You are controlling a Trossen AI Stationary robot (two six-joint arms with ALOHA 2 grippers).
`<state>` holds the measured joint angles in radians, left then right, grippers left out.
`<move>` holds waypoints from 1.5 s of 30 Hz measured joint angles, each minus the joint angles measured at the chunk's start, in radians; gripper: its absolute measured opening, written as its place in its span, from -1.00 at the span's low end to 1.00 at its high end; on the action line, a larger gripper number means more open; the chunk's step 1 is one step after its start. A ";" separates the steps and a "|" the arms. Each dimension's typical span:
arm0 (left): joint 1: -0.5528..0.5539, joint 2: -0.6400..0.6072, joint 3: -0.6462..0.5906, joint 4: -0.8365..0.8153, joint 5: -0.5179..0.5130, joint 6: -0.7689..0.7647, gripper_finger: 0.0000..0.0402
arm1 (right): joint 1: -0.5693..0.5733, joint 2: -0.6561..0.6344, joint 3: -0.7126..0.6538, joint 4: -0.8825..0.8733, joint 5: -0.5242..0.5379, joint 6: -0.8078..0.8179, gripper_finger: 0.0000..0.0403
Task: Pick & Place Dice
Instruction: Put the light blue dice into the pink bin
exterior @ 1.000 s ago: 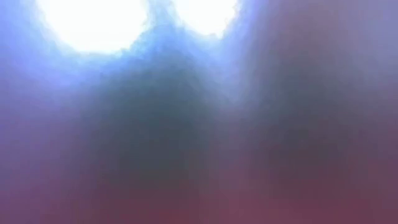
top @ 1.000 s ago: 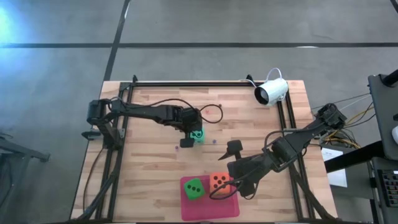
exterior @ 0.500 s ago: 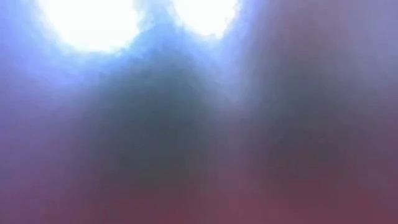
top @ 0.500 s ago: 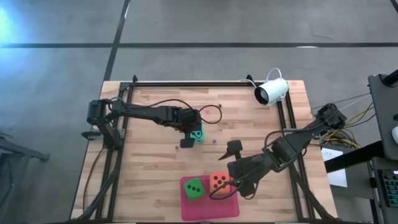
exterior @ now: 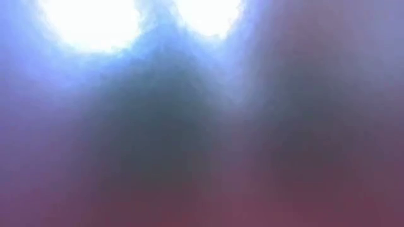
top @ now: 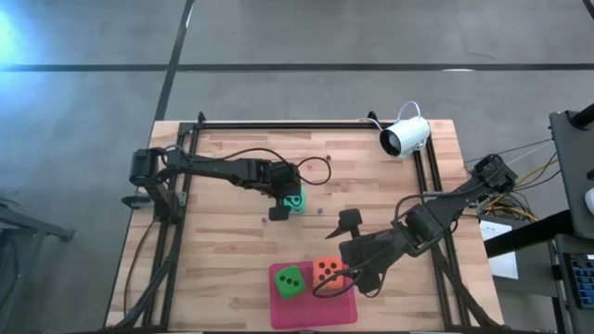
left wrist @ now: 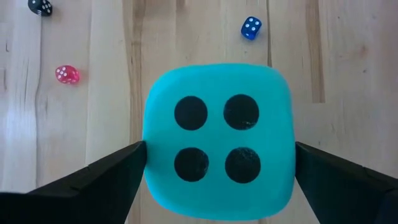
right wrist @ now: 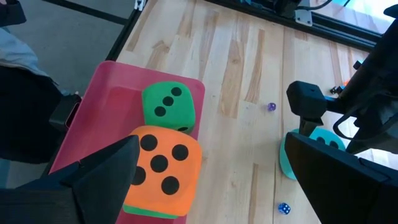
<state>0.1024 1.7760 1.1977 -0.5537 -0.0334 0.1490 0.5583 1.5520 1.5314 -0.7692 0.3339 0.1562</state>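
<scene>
While L gripper (left wrist: 217, 165) gapes, teal die (left wrist: 217, 140) sits between.

A pale wooden worktop (top: 232, 232) made of planks stood on a smooth grey floor (top: 306, 37) crossed by dark seam lines. A black metal frame (top: 278, 123) ran along the worktop's edges, and a white camera (top: 406, 136) sat at one far corner. Bright glare fell on the floor (top: 14, 32) at one side.
</scene>
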 joint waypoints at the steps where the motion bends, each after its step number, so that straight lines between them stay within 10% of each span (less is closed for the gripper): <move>1: -0.001 0.000 0.000 0.000 0.000 0.000 0.98 | 0.000 0.000 0.000 0.000 0.000 0.000 0.99; 45: -0.003 0.000 -0.002 0.040 0.000 -0.004 0.94 | 0.000 0.000 0.000 0.000 0.000 0.000 0.99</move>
<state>0.0994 1.7756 1.1957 -0.5133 -0.0338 0.1452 0.5581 1.5517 1.5314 -0.7692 0.3338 0.1562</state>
